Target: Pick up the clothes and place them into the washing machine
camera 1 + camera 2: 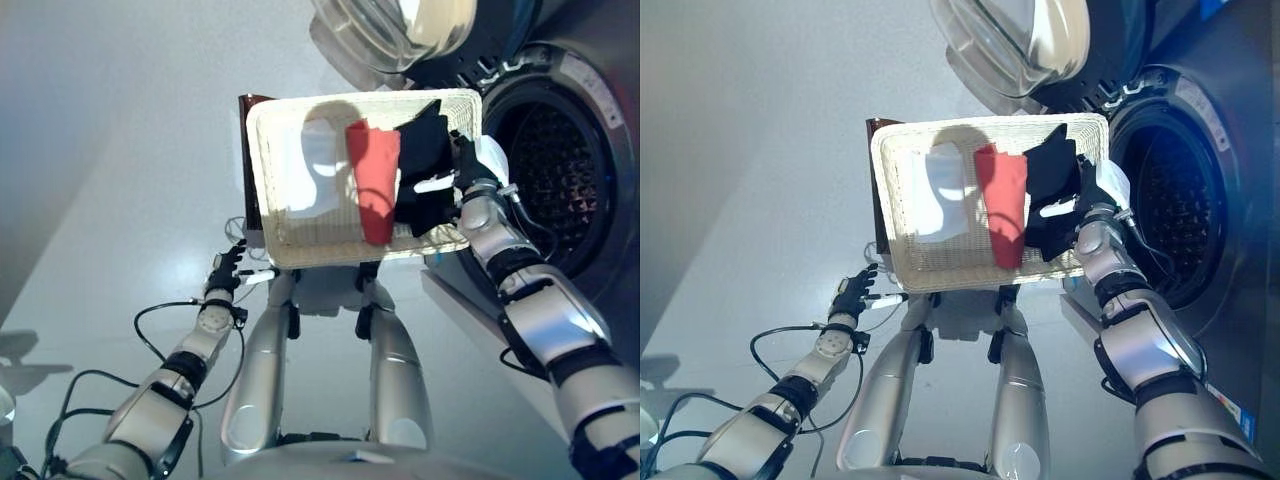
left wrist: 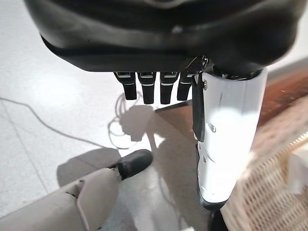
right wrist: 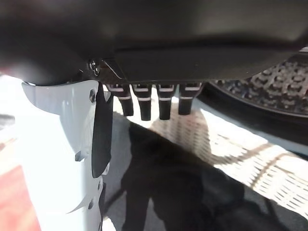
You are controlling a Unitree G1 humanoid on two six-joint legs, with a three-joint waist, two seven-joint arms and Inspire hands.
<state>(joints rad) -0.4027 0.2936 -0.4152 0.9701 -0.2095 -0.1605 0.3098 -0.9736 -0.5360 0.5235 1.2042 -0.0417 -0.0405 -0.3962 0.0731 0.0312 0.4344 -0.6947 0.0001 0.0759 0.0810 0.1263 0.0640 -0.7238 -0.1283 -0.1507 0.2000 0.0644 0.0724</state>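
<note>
Three garments lie in the wicker basket (image 1: 300,245): white cloth (image 1: 318,170) on the left, red cloth (image 1: 373,180) in the middle, black cloth (image 1: 424,170) on the right. Right hand (image 1: 1092,195) hovers over the black cloth at the basket's right edge, fingers straight and relaxed (nothing gripped, per its wrist view). Washing machine (image 1: 590,120) stands just right of the basket, drum (image 1: 560,170) open, door (image 1: 400,30) swung up on the far side. Left hand (image 1: 228,268) hangs near the basket's near-left corner, fingers straight, holding nothing.
</note>
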